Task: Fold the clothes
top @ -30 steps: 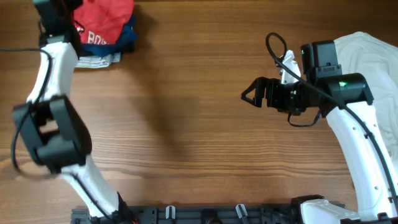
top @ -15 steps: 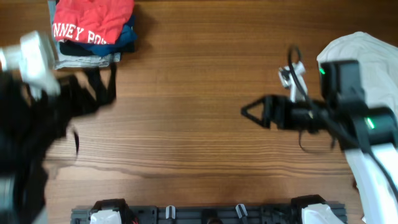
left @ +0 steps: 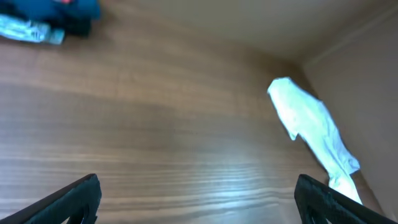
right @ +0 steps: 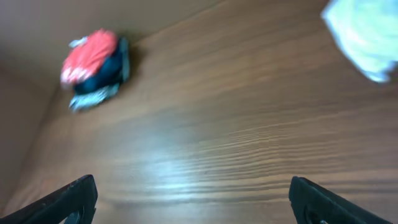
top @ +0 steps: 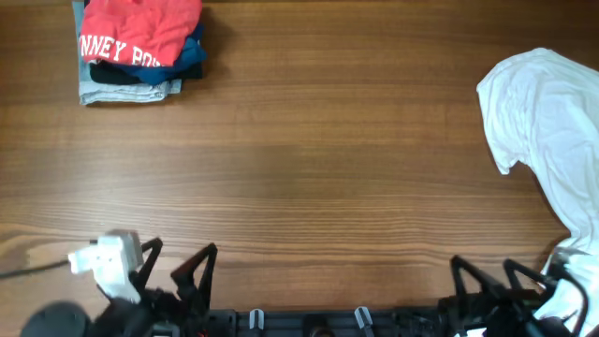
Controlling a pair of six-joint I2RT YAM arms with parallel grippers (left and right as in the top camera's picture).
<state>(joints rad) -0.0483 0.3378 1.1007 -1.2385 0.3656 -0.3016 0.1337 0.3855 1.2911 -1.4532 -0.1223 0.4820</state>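
A red T-shirt [top: 140, 33] with white lettering lies folded on top of a stack at the table's far left corner. It also shows in the right wrist view as a red T-shirt [right: 90, 57]. A white shirt [top: 552, 122] lies crumpled along the right edge, and the left wrist view shows this white shirt [left: 311, 124] too. My left gripper [top: 178, 253] sits at the front left edge, open and empty. At the front right my right gripper [top: 487, 270] is open and empty, close to the white shirt's lower end. In both wrist views the left gripper [left: 199, 199] and right gripper [right: 193, 199] span bare wood.
Under the red T-shirt lie a dark blue garment [top: 187, 58] and a pale grey-blue one [top: 122, 92], folded. A black rail [top: 309, 323] runs along the table's front edge. A plain wall [left: 249, 25] stands behind the table.
Both arms have drawn back to the front edge. The left gripper left the stack at the far left, the right one left the table's middle right. Neither carries anything.
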